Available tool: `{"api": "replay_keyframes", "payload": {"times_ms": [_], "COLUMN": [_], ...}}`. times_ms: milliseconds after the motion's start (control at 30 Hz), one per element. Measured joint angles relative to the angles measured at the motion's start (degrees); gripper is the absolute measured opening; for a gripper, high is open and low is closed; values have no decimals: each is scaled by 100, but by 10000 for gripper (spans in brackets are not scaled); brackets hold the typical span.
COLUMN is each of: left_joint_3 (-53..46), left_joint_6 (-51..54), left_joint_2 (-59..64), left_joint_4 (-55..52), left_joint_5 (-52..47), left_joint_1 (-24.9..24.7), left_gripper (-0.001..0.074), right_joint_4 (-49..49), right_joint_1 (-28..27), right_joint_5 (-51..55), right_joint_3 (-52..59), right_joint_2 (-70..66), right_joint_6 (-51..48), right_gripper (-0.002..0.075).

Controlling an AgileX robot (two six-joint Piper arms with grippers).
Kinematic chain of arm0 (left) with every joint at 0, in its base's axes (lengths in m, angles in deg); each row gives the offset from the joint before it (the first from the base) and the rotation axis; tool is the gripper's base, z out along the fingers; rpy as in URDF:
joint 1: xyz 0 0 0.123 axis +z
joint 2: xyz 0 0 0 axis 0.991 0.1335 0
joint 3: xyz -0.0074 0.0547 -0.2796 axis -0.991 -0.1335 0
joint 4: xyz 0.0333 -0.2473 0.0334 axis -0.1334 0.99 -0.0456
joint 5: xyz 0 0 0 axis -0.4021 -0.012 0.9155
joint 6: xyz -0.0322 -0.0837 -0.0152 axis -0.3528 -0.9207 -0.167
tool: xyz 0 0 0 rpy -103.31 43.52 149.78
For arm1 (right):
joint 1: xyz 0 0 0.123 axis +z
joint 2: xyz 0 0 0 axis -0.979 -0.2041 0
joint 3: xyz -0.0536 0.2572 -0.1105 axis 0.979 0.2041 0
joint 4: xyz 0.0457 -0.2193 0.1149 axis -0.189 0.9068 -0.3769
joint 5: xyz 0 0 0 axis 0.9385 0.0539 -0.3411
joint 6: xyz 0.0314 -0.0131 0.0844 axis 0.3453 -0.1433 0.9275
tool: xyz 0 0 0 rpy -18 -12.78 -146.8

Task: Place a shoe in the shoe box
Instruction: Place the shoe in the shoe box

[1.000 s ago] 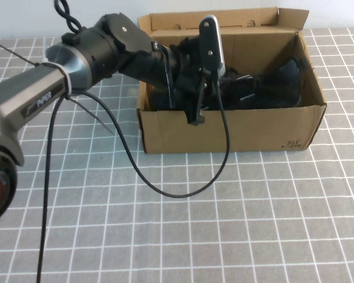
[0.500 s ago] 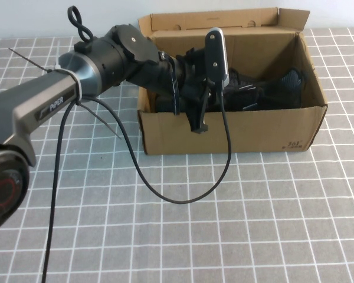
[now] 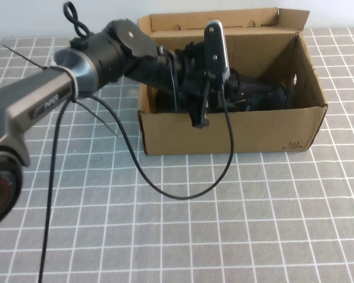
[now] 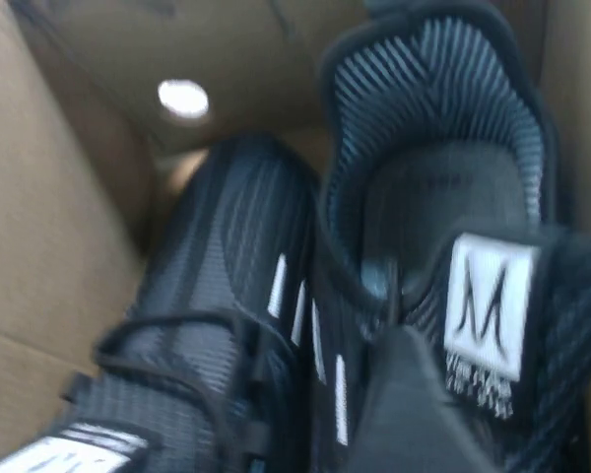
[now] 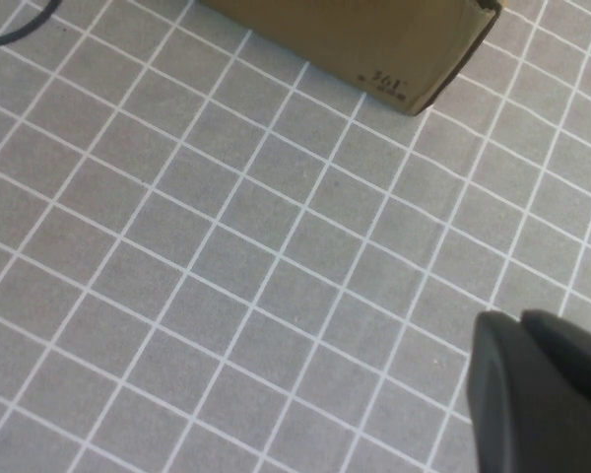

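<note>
- The left arm (image 3: pixel 47 106) is stretched from the near left of the high view across toward the far middle, its forearm angled upward in the picture.
- The left wrist is bent downward, and the left gripper (image 3: pixel 192 97) is lowered into the box.
- One dark fingertip (image 4: pixel 404 414) of the left gripper is seen in the left wrist view.
- The right gripper (image 5: pixel 542 389) is held closed above the tabletop, with only its dark tip seen in the right wrist view.
</note>
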Motion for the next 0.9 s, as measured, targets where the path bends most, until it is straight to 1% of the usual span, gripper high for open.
{"api": "replay_keyframes", "payload": {"times_ms": [67,133,267,367,400,467,533,600,667,700,767,900], "left_joint_3": [0,0,0,0,0,0,0,0,0,0,0,0], "left_joint_6": [-36,-71,-340,-1030,-1386,-2089,-2540,-2919,-3213,-3308,-3399,-3514], "left_joint_2": [-140,-316,-766,-1102,-1224,-1427,-1603,-1688,-1714,-1713,-1737,-1949], "left_joint_4": [0,0,14,14,14,16,16,26,26,15,-21,-268], "left_joint_5": [-58,-93,-105,-132,-132,-141,-99,-47,-57,-110,-255,-386], "left_joint_1": [0,0,0,0,0,0,0,0,0,0,0,-2], "left_gripper": [403,426,438,430,414,353,270,162,76,50,22,4], "right_joint_4": [0,-10,-10,-30,-30,-30,-30,-30,-122,-200,-459,-997], "right_joint_1": [0,0,0,0,0,0,0,0,0,0,0,0], "right_joint_5": [0,0,0,0,-9,-54,-176,-350,-499,-528,-527,-516], "right_joint_3": [0,0,0,0,0,0,13,37,66,74,79,88], "right_joint_2": [0,0,0,0,0,0,0,0,0,0,12,202], "right_joint_6": [0,0,0,0,0,0,0,0,0,0,-13,-65], "right_gripper": [-16,-16,-16,-16,-16,-16,-16,-16,-16,-16,-16,-16]}}
